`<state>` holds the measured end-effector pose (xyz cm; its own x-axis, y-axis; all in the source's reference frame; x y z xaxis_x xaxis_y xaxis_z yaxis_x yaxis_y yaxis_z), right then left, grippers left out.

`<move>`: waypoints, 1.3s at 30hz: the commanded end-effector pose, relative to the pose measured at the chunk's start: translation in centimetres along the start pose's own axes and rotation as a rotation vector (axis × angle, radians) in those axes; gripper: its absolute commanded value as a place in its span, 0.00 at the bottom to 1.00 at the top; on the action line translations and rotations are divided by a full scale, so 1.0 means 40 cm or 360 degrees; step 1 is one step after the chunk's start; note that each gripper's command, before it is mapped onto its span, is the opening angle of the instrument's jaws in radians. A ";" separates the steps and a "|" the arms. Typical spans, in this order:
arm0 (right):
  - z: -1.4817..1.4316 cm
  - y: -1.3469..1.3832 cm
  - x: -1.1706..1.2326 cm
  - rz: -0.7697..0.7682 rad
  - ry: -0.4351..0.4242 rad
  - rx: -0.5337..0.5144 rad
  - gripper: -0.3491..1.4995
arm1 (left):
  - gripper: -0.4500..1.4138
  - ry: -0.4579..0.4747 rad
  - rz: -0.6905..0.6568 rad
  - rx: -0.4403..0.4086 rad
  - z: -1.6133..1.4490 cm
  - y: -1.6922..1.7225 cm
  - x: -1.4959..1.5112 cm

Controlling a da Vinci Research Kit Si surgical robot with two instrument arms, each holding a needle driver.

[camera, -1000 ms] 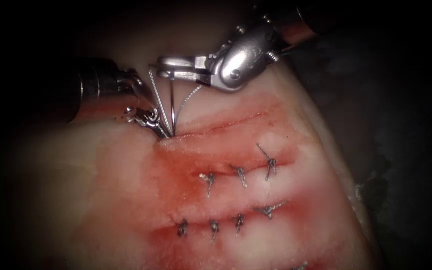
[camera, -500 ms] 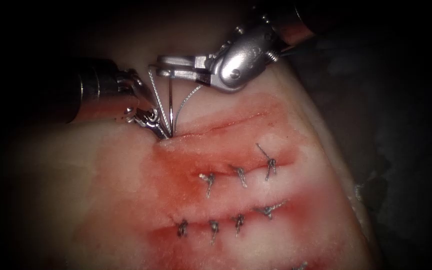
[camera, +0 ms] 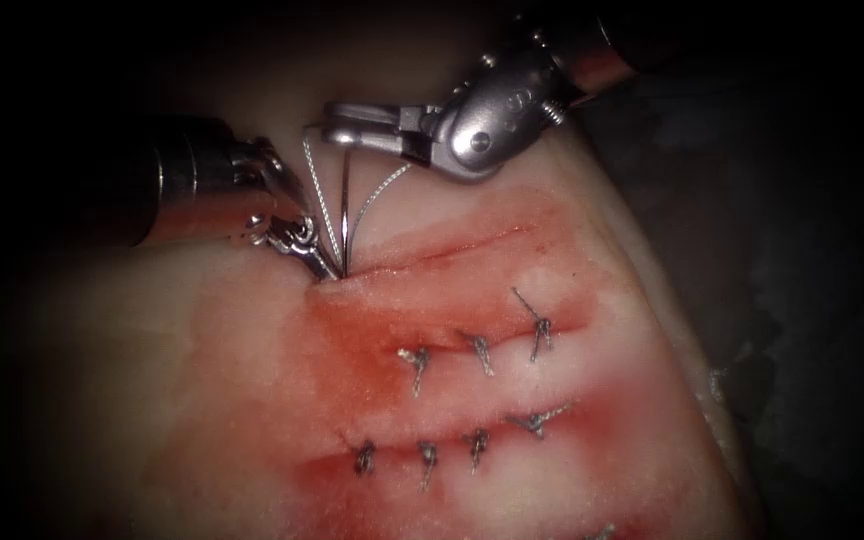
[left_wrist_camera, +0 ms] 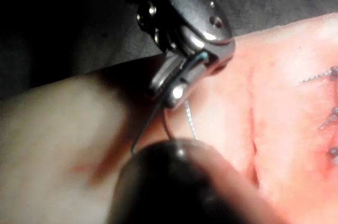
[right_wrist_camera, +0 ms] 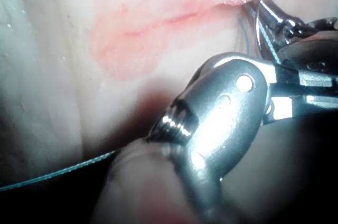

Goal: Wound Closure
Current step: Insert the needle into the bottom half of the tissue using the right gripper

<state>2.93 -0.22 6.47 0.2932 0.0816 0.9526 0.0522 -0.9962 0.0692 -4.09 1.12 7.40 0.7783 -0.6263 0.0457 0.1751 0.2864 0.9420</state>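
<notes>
Polished steel marks the right end effector (camera: 337, 122), its rounded wrist knuckle glinting and its two slim jaws lying level, clenched on the upper end of the needle (camera: 345, 215). The needle is a thin dark wire arc that drops from those jaws to the left end of the cut (camera: 442, 255), where its lower part sits in the tissue (camera: 202, 400). The twisted, silvery thread (camera: 384, 188) curves from beside the jaws down toward the same spot, and another strand runs just to the needle's left. The left end effector (camera: 320, 266), a darker shaft with a serrated tip, presses at the cut's left end right beside the needle's entry; whether it is clenched or released I cannot tell.

Against the picture of a second ago, the right end effector has shifted slightly rightward and its wrist has tilted, while the needle and the left end effector have kept their places.

The tissue is pale, moist and glossy, stained with red fluid (camera: 372, 360) round two rows of knotted stitches (camera: 482, 352) with short bristly ends below the open cut. In the left wrist view the right end effector (left_wrist_camera: 179, 89) grips the needle (left_wrist_camera: 145, 131) above the dark rounded body that hides the lower needle.
</notes>
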 end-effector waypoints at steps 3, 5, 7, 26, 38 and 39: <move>0.0016 0.0004 0.0019 0.0004 -0.0004 -0.0002 0.00 | 0.00 -0.0003 0.0006 -0.0002 0.0001 0.0010 -0.0023; 0.0015 0.0005 0.0022 0.0002 -0.0001 -0.0005 0.00 | 0.00 -0.0003 0.0006 -0.0002 0.0002 0.0008 -0.0022; 0.0013 0.0007 0.0024 0.0001 0.0011 -0.0015 0.00 | 0.00 -0.0002 0.0006 -0.0002 0.0002 0.0007 -0.0021; 0.0026 0.0023 0.0037 0.0047 0.0040 -0.0018 0.00 | 0.00 0.0002 -0.0010 0.0001 0.0003 0.0000 -0.0017; 0.0025 0.0026 0.0041 0.0046 0.0087 -0.0051 0.00 | 0.00 0.0005 -0.0019 0.0004 0.0001 -0.0004 -0.0017; 0.0025 0.0026 0.0041 0.0046 0.0087 -0.0051 0.00 | 0.00 0.0005 -0.0019 0.0004 0.0001 -0.0004 -0.0017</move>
<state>3.00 -0.31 6.57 0.2367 0.0499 0.9703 0.0120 -0.9988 0.0485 -4.08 1.09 7.34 0.7788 -0.6266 0.0297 0.1840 0.2734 0.9441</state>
